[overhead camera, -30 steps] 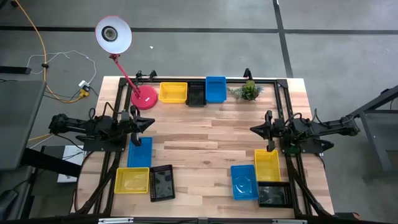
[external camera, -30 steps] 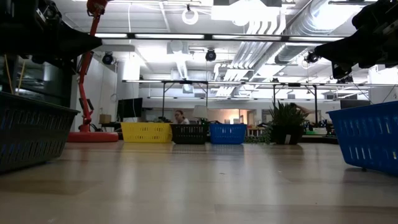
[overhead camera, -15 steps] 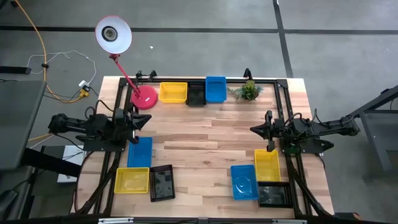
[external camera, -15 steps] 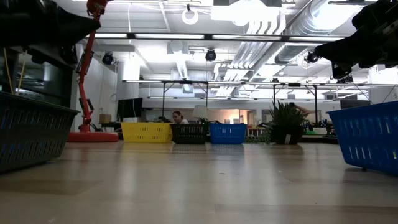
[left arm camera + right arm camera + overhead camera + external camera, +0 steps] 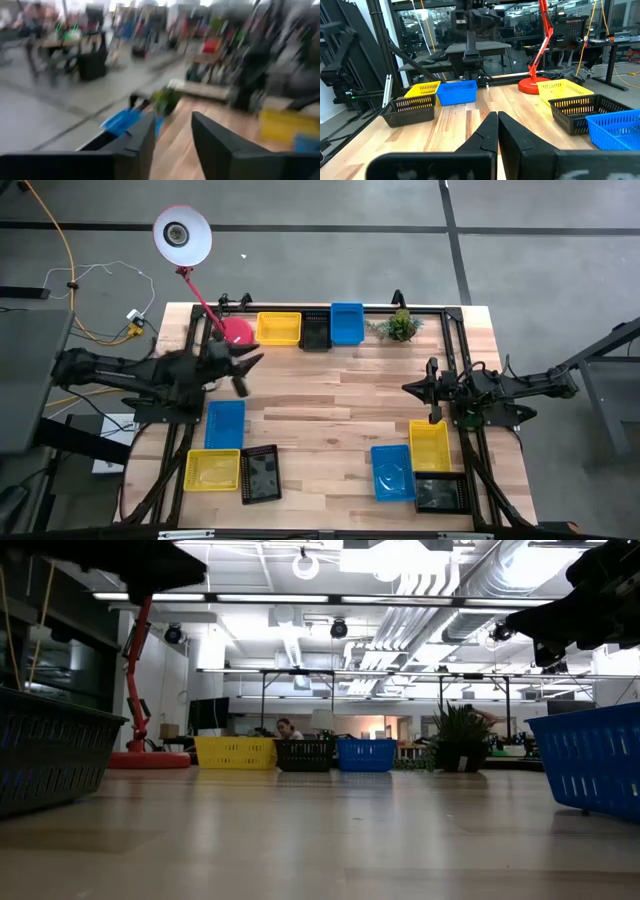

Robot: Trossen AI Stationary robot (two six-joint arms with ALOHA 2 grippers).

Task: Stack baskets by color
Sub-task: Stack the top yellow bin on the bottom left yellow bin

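Observation:
Several baskets rest flat on the wooden table in three groups. Yellow (image 5: 278,328), black (image 5: 315,333) and blue (image 5: 347,322) stand in a row at the far edge. Blue (image 5: 224,423), yellow (image 5: 212,470) and black (image 5: 260,474) lie near left. Yellow (image 5: 429,444), blue (image 5: 392,471) and black (image 5: 440,494) lie near right. My left gripper (image 5: 243,373) hovers open above the table's left side, beyond the near-left blue basket, holding nothing (image 5: 172,125). My right gripper (image 5: 432,405) waits shut (image 5: 497,131) over the right side, just beyond the near-right yellow basket.
A pink desk lamp (image 5: 236,330) stands at the far left, its base partly behind my left arm. A small green plant (image 5: 400,326) sits at the far right. Bare wood (image 5: 330,410) lies between the basket groups. A black frame (image 5: 400,308) edges the table.
My left arm has swung up from its resting place over the near-left blue basket. Its gripper has risen and gone toward the table's far edge and middle, turning as it went, and shows blurred. The baskets and my right arm have kept still.

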